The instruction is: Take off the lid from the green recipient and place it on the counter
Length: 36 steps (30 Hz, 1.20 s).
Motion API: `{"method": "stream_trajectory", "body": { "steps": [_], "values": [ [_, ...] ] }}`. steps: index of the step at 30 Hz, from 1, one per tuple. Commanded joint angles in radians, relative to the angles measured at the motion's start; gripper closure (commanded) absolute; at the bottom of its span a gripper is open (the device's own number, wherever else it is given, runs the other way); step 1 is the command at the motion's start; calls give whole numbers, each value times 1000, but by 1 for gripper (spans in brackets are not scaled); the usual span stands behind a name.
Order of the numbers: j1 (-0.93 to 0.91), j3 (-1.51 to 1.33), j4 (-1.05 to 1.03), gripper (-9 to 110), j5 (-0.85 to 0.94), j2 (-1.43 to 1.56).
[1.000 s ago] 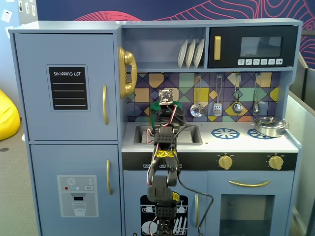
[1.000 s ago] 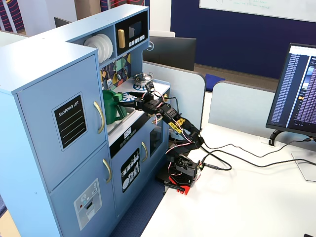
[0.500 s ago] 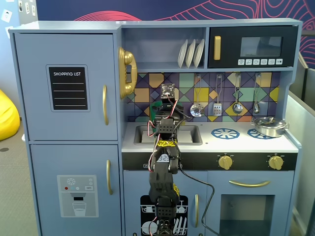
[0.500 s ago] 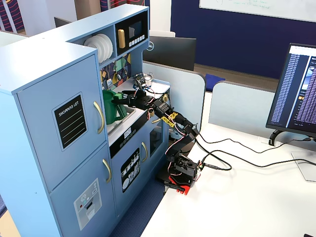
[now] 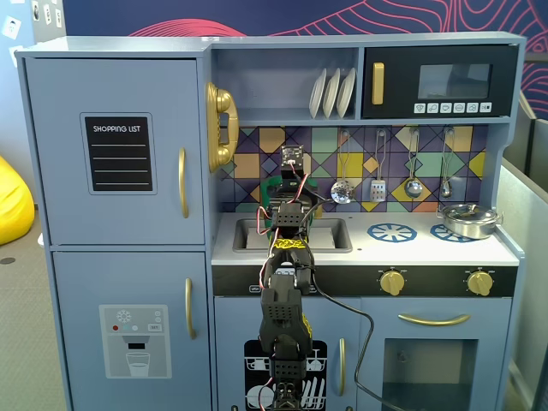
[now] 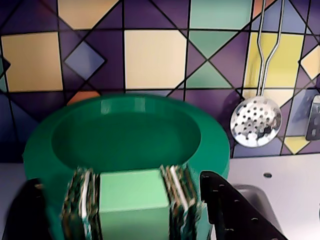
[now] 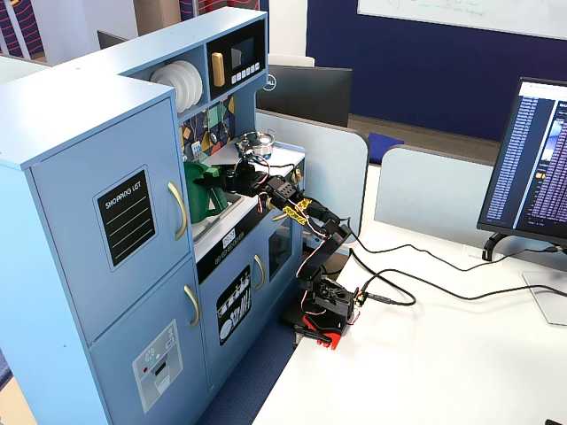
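Lid point(image 6: 127, 137) sat at rear of counter point(image 5: 368, 248) by sink, w/ gripper point(image 6: 134, 207) closed on its light-green tab. Whether it was off the green recipient point(image 7: 199, 197) yet, can't tell. Prob. grasp/lift step; next: raise straight, carry to bare counter.

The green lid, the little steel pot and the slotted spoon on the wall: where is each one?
Lid point(image 6: 125, 137): wrist view, on its sunken round top.
Pot point(image 5: 468, 220): a fixed view, on its shiny side wall.
Spoon point(image 6: 255, 121): wrist view, on its perforated bowl.
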State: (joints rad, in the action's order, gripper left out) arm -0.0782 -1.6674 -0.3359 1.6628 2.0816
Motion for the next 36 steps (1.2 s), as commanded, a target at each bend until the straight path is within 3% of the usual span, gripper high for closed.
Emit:
{"method": "stream_trajectory", "body": {
  "steps": [1,10,19,32,36],
  "values": [
    [20,77,-3,98,-3,0],
    [43,101,43,101,-66,2],
    [41,187,94,101,-18,20],
    [-434,179,95,101,9,29],
    [-526,66,183,101,-14,46]
  ]
}}
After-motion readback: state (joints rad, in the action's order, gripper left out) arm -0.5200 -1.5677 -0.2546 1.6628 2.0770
